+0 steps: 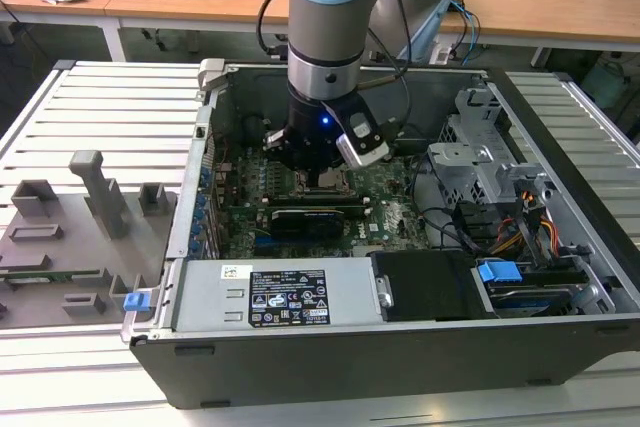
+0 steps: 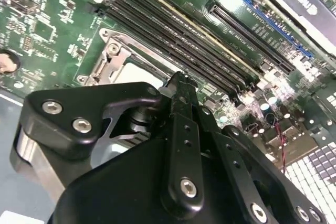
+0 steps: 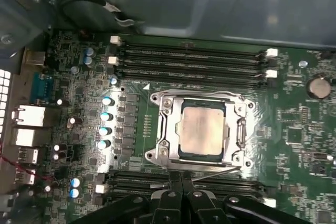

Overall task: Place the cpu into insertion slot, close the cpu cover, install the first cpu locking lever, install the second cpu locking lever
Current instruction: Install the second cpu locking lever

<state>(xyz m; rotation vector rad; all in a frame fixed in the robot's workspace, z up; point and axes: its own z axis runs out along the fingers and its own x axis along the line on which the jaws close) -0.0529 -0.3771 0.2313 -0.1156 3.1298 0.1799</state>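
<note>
CPU (image 3: 201, 130) sits flat in the insertion slot (image 3: 181, 156) on my first wrist view, its pale metal top showing through the square window of the cpu cover (image 3: 164, 129), which lies down over the socket. A thin lever rod (image 3: 210, 168) runs along the socket edge nearest my gripper (image 3: 181, 181), whose black fingers look pressed together with nothing between them, tips just beside that edge. In the second wrist view the gripper (image 2: 181, 85) body blocks most of the socket; I see just a corner of the cover (image 2: 107, 61) and a sliver of the chip. From the exterior view the arm's wrist (image 1: 325, 137) hides the socket area, and I cannot make out the chip there. The green motherboard (image 1: 395, 187) lies in an open computer case (image 1: 400, 347) on a slatted grey table (image 1: 100, 107), with wooden desks (image 1: 560, 7) behind.
</note>
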